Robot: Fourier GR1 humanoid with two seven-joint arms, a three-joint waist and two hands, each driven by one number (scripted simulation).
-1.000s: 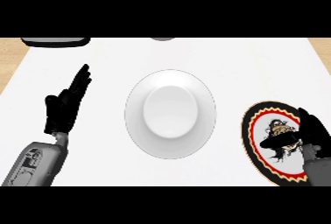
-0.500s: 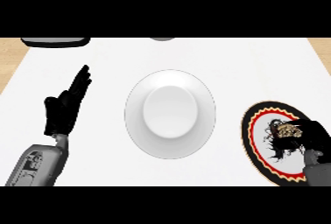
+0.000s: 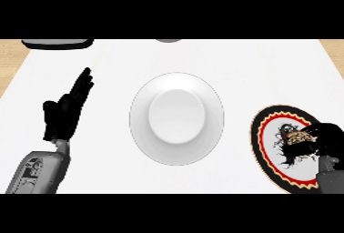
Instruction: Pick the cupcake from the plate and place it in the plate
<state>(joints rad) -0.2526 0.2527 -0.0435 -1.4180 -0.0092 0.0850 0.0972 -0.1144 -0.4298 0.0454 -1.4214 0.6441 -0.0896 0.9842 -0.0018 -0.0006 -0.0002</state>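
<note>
Grey, hard-shelled forearms came in from the lower edge, and you had one black hand at each side. Your right hand [image 3: 321, 142] sat low at the right, curled round the cupcake [image 3: 295, 136], whose brown, crumbly top showed just past the fingers. It was over the patterned plate [image 3: 269, 150], a dark disc with a red ring, a yellow saw-tooth border and a pale centre carrying a black scrawled figure; you could not tell whether the cupcake was touching that plate or lifted clear of it. Your left hand [image 3: 66, 113] rested at the left, released, fingers straight and pointing up, holding nothing.

Between the hands lay the white plate [image 3: 144, 136], smooth and glossy, with a broad rim around a shallow raised-looking centre, well apart from the patterned one. The counter [image 3: 269, 73] was plain matte white, with a strip of pale wood showing at each far corner. At the far edge a dark tray-like object [image 3: 57, 43] and a small grey rounded shape [image 3: 168, 40] were cut off. No writing was legible anywhere.
</note>
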